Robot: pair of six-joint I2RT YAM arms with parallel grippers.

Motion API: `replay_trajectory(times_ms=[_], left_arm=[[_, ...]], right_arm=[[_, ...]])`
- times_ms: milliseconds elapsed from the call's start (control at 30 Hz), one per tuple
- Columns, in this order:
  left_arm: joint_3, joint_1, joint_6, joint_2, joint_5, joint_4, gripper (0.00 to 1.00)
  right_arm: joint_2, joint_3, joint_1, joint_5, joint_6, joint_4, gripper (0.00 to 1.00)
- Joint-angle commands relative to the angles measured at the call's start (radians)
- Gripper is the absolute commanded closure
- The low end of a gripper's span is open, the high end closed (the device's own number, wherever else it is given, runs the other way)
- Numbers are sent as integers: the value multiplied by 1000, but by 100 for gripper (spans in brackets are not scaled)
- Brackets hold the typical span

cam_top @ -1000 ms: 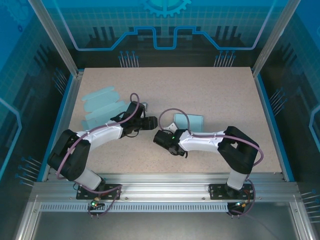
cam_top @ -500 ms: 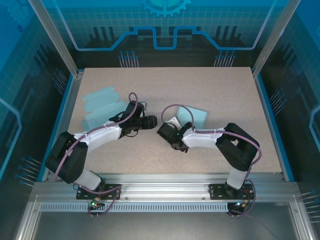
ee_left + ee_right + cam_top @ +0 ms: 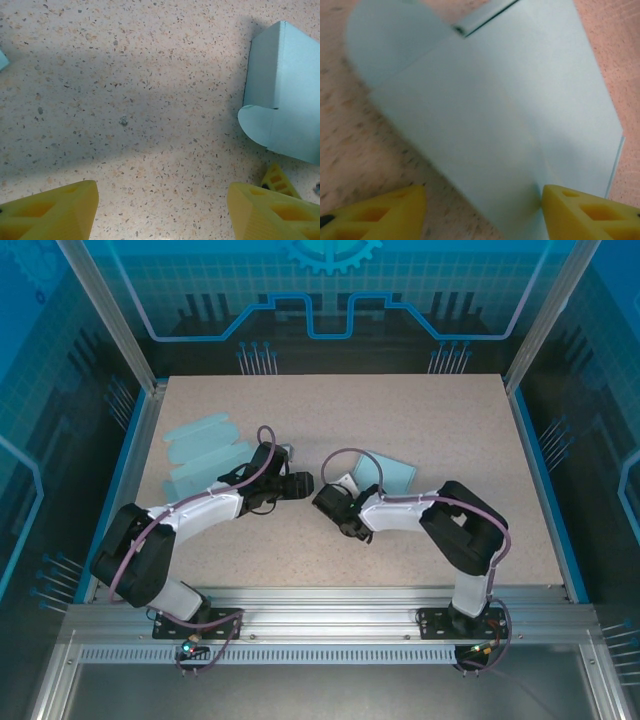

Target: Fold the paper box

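Table [image 3: 450, 410]: speckled top. Paper box [image 3: 388, 475], pale blue, part-folded, lies just off centre toward 3 o'clock. Right gripper [image 3: 482, 200]: jaws apart, straddling the box's corner, one finger [image 3: 580, 212] apparently touching its edge; nothing clamped. Left gripper [image 3: 160, 200]: spread wide over bare tabletop, empty.

Left wrist view: paper box [image 3: 285, 115] is cut off by the frame's right edge, far side unseen. Light-blue sliver [image 3: 2, 60] at the left edge, too little to identify. Left gripper [image 3: 162, 212] fingers are cut by the bottom edge. Right wrist view: box is blurred, the rounded flap [image 3: 390, 40] most; its lower corner runs to the bottom edge between the cropped fingers of the right gripper [image 3: 482, 210]. Top view: flat blanks [image 3: 200, 445] near the table's [image 3: 450, 410] left edge are partly under the left arm [image 3: 200, 508]. Right fingertips are hidden beneath wrist and cable [image 3: 348, 451]; contact with the box cannot be told.
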Motion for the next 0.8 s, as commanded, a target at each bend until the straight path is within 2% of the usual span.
replay_trajectory(times_ms=[0, 167, 433, 567, 767], left_arm=[[-1, 13, 12, -21, -10, -20, 30], [-3, 13, 13, -29, -8, -21, 30], [4, 13, 14, -25, -8, -24, 30], [4, 13, 18, -34, -13, -31, 30], [6, 13, 28, -70, -34, -49, 29]], right_arm=[[40, 43, -35, 88, 62, -54, 46], [60, 76, -52, 189, 166, -124, 65], [52, 85, -54, 216, 104, -63, 100], [31, 94, -52, 185, 72, -62, 100], [-45, 142, -30, 38, -5, -162, 100]])
